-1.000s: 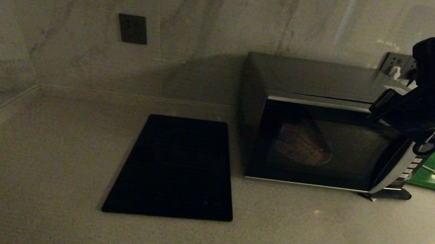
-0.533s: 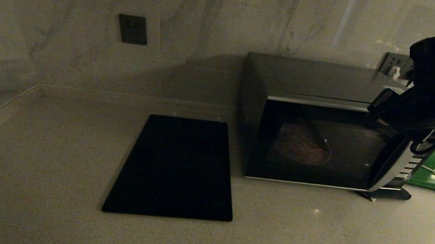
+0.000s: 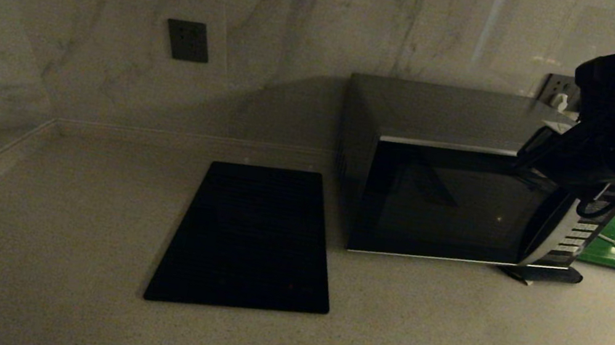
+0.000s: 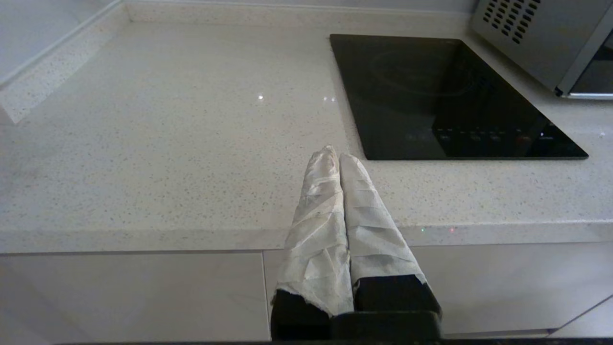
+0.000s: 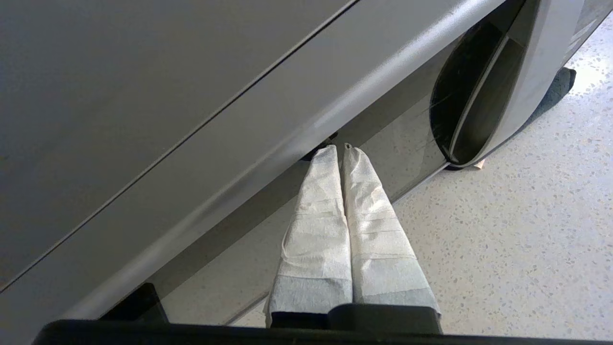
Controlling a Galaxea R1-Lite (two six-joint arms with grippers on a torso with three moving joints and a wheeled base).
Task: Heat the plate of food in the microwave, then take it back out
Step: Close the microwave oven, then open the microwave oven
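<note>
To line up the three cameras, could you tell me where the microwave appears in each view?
Head view: the microwave sits right of centre, its door shut.
Left wrist view: only its vented side corner shows.
Right wrist view: its door and curved handle fill most of the picture.
Shared landmark: the speckled countertop.

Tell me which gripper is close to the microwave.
The right gripper, fingers shut, tips at the microwave door's top edge; the left gripper hangs before the counter edge.
</note>
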